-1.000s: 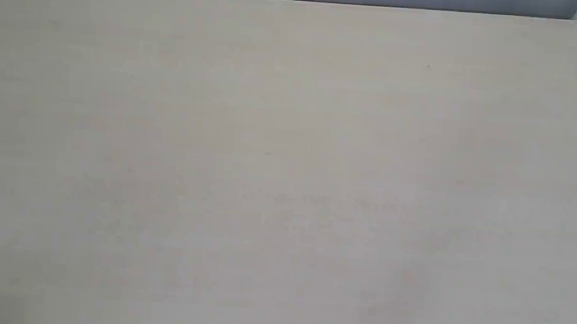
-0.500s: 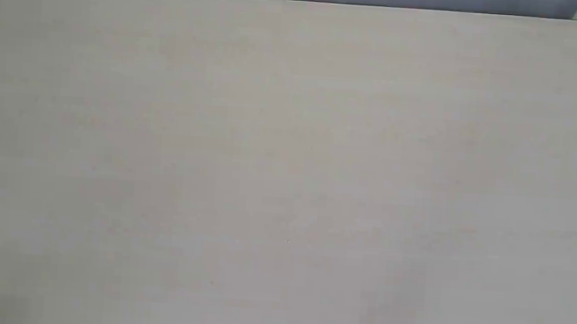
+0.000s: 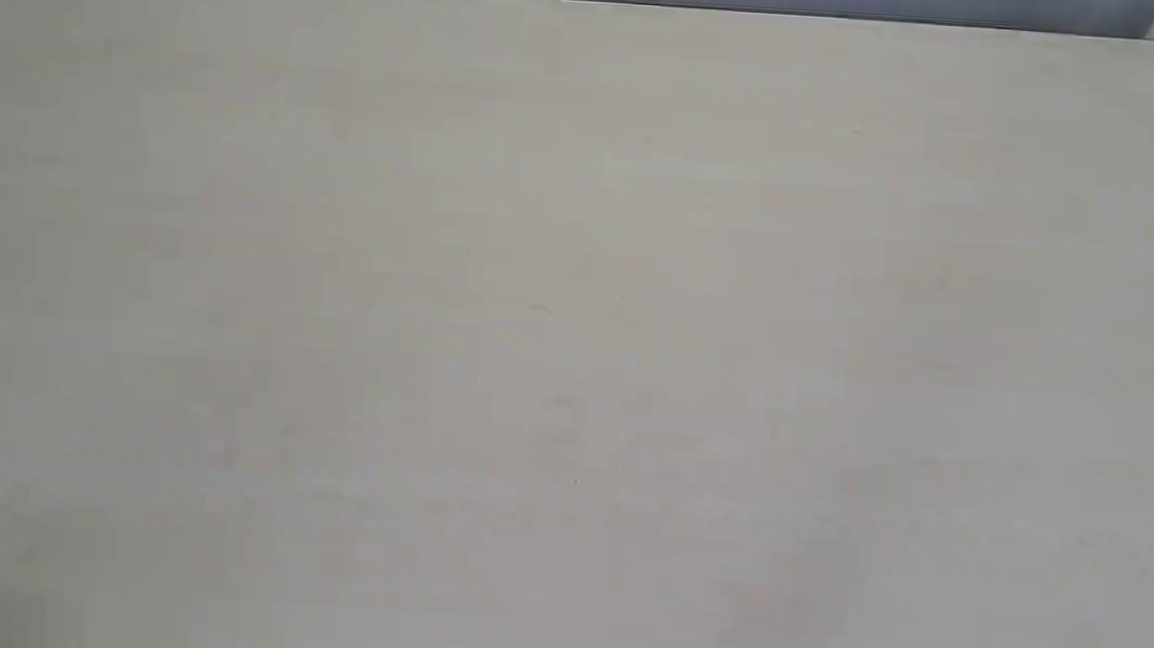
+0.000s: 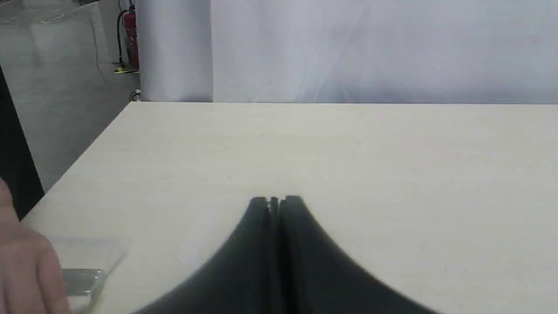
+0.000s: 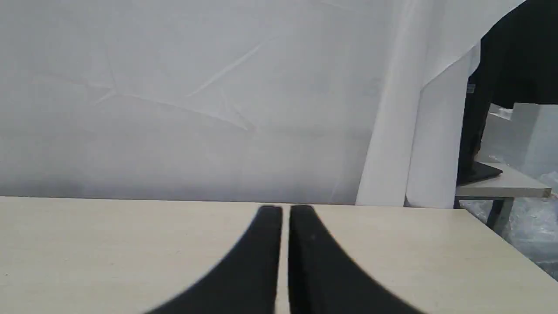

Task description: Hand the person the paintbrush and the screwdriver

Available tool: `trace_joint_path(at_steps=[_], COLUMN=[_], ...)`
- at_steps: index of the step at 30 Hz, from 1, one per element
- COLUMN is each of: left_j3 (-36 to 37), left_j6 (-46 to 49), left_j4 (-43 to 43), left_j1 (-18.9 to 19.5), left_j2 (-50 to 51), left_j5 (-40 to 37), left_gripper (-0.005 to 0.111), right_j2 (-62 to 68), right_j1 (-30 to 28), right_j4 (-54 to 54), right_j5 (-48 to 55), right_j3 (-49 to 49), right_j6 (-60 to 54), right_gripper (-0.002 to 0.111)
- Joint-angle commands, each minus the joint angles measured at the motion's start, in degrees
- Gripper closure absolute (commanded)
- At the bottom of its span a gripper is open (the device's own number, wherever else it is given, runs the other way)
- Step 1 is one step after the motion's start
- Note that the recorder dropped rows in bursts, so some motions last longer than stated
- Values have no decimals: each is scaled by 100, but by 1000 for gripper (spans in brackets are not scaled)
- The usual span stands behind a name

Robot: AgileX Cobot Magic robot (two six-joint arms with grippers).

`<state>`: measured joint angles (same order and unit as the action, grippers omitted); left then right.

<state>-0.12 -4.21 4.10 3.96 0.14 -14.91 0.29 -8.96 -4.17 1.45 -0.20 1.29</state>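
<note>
Paintbrush [image 4: 83, 279] just beside left gripper [image 4: 275, 200], by person's hand [image 4: 26, 270]; axis unclear. Left closed, right gripper [image 5: 285, 210] near-closed, both empty.

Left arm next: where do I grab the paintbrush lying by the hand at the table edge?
Probably the silver ferrule of the paintbrush: it is rigid, unlike the pale bristles. It lies flat on the table, so come from above, jaws across its width. The handle does not show beside the person's hand. The left gripper is shut.
</note>
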Motion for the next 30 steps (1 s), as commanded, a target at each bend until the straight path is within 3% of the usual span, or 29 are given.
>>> trace_joint_path(at_steps=[1,19,25,30], left_j3=[12,12,12,12], left_j6=[-12,-12,-12,-12], left_j4=[-24,-9,-9,-9], left_j1=[-32,-32,-32,-32], left_j2=[-14,-14,-14,-14], left_j5=[59,72,72,72], left_gripper=[107,107,107,107], right_j2=[-29,-29,-29,-29], right_j1=[-25,-16,534,306], right_j4=[31,417,333,333], right_j5=[14,138,161,171], right_j3=[20,20,20,20], right_j6=[-38,-38,-129,-129], right_gripper=[104,104,104,104])
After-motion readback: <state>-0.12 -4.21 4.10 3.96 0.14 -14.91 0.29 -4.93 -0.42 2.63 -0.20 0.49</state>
